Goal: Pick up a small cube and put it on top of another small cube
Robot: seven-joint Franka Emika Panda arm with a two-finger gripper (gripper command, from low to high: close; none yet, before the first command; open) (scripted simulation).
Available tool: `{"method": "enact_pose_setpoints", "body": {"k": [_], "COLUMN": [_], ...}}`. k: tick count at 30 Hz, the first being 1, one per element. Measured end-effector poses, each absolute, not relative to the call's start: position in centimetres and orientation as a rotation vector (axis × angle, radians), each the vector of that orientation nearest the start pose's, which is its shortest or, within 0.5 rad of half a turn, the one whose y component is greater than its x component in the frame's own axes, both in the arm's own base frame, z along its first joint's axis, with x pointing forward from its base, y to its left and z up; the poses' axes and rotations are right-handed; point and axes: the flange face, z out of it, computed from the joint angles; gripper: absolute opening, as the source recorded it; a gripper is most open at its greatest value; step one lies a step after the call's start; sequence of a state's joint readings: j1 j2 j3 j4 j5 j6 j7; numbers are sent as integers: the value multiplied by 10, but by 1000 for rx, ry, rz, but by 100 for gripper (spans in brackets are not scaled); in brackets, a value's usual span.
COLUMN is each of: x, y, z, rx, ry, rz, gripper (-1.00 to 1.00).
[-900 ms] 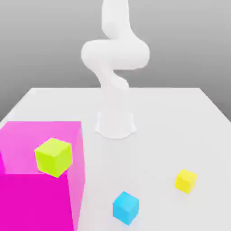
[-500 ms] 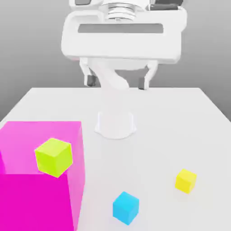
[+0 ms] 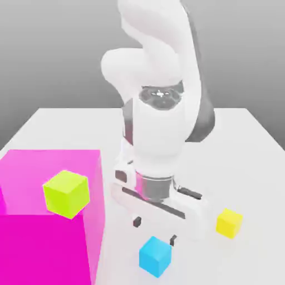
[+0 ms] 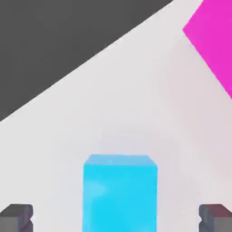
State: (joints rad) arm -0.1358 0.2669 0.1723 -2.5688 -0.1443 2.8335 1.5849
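- My white two-finger gripper with dark fingertips (image 3: pixel 155 231) is spread wide, and I hold nothing between the tips
- The small plain cyan-blue cube (image 3: pixel 155 256) sits on the smooth white tabletop (image 3: pixel 195 161), near my fingertips and touching neither; in the hand view it shows between them, with pale surface visible on both sides of it
- The small plain yellow cube (image 3: pixel 229 223) rests on the tabletop, apart from the cyan-blue one, towards the exterior view's right
- The huge magenta block (image 3: pixel 47 250) stands at the exterior view's left, well apart from the yellow cube
- The larger lime-green cube (image 3: pixel 67 193) appears against the magenta block's top and front; I cannot tell whether it touches the block
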Motion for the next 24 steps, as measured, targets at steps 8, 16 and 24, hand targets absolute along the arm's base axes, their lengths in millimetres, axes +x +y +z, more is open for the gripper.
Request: {"method": "enact_pose_setpoints", "body": {"k": [8,16,24], "x": [443,441,382], "y": [29,36,172], "z": [136,195,233], "rx": [-2383,-2374,-2241], "ry": [2043,2053,2184], "rz": [-2,-1,13], "gripper": [-100,-100,-100]}}
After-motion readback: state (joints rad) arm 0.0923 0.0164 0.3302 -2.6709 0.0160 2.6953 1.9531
